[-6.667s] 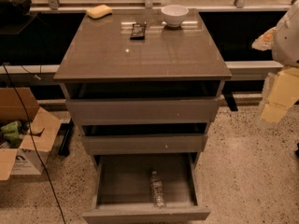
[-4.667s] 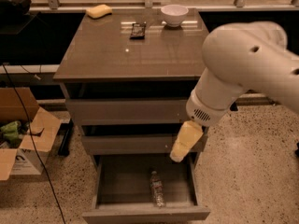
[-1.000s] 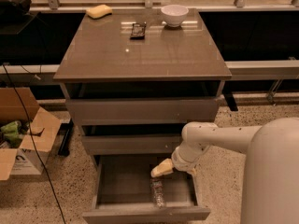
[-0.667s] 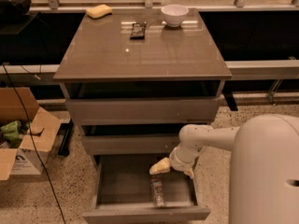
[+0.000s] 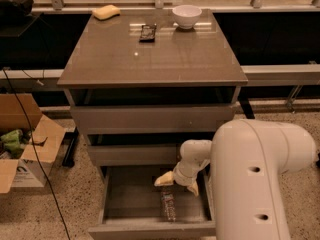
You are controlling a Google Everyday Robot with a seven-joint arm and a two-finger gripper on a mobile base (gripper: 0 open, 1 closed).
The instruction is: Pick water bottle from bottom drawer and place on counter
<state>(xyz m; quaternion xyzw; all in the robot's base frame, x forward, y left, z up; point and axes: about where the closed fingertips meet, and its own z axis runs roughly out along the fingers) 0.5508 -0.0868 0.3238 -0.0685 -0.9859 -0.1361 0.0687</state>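
Gripper (image 5: 176, 186) spread, empty, just over the bottle (image 5: 168, 207) in the bottom drawer (image 5: 125, 204); bowl (image 5: 186, 15) and sponge (image 5: 106, 11) sit on the glossy counter (image 5: 150, 59).

Robot arm bent low, gripper spread

The bulky, rounded white plastic arm (image 5: 255, 184) fills the lower right of the camera view. Its narrower white cylindrical wrist (image 5: 193, 159) curves left and downward from it. The two-finger parallel-jaw gripper (image 5: 178, 184) hangs below the wrist, low and just right of centre, with its cream-yellow fingers (image 5: 164, 180) parted, one pointing left and the other down to the right.
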